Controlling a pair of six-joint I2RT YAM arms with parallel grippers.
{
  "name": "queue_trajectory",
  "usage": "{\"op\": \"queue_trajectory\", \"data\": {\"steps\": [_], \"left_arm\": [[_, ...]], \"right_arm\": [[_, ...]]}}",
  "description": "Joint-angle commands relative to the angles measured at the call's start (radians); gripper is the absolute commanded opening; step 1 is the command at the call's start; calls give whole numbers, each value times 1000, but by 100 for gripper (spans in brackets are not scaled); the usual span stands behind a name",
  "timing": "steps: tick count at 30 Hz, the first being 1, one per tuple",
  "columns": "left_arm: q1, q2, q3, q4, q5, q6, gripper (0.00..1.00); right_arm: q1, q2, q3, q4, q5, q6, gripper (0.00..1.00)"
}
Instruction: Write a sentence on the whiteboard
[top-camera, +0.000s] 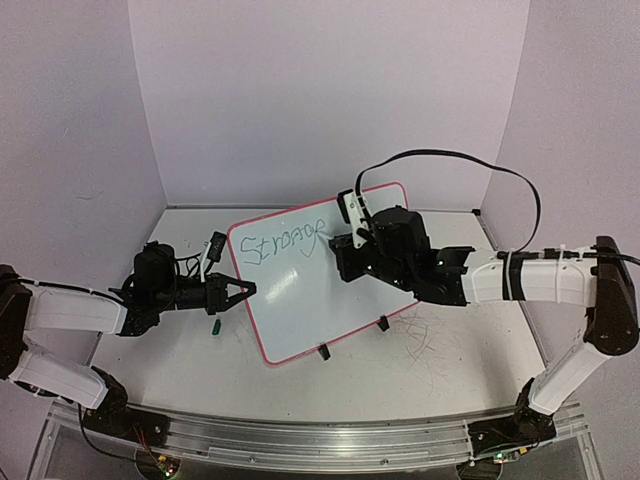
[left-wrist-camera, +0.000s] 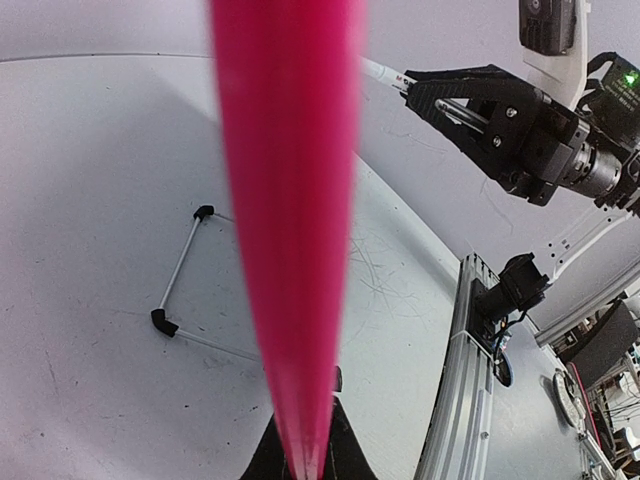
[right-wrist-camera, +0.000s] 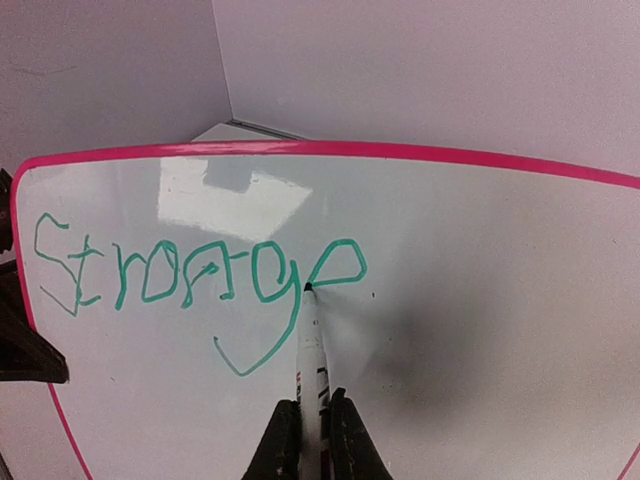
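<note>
The whiteboard (top-camera: 310, 290) stands tilted at mid-table, glossy white with a pink rim. My left gripper (top-camera: 240, 290) is shut on its left rim, which fills the left wrist view edge-on as a pink band (left-wrist-camera: 290, 220) between the jaws of the left gripper (left-wrist-camera: 305, 455). My right gripper (right-wrist-camera: 314, 402) is shut on a white marker (right-wrist-camera: 312, 350). The marker's tip touches the board at the last letter. The sentence (right-wrist-camera: 190, 275) is in green and reads "Stronge". From above, the right gripper (top-camera: 342, 243) hovers over the board's upper part, beside the sentence (top-camera: 285, 243).
A small green marker cap (top-camera: 214, 326) lies on the table below the left gripper. Two black feet (top-camera: 322, 352) stick out at the board's lower edge. Old scribble marks (top-camera: 430, 335) cover the table to the right. A metal rail (top-camera: 320, 440) runs along the near edge.
</note>
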Motion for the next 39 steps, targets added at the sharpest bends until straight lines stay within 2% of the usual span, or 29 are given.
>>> {"op": "queue_trajectory", "data": {"steps": [1, 10, 16, 21, 39], "left_arm": [[2, -25, 21, -7, -24, 77, 0], [2, -20, 22, -9, -23, 77, 0], [3, -25, 20, -10, -27, 75, 0], [2, -20, 22, -10, -22, 76, 0], [3, -15, 28, -10, -20, 77, 0]], "right_arm": [[-2, -23, -30, -40, 20, 20, 0], [-3, -39, -10, -44, 91, 18, 0], [-8, -144, -75, 42, 73, -21, 0], [-32, -94, -54, 35, 3, -21, 0], [-32, -42, 18, 54, 28, -56, 0]]}}
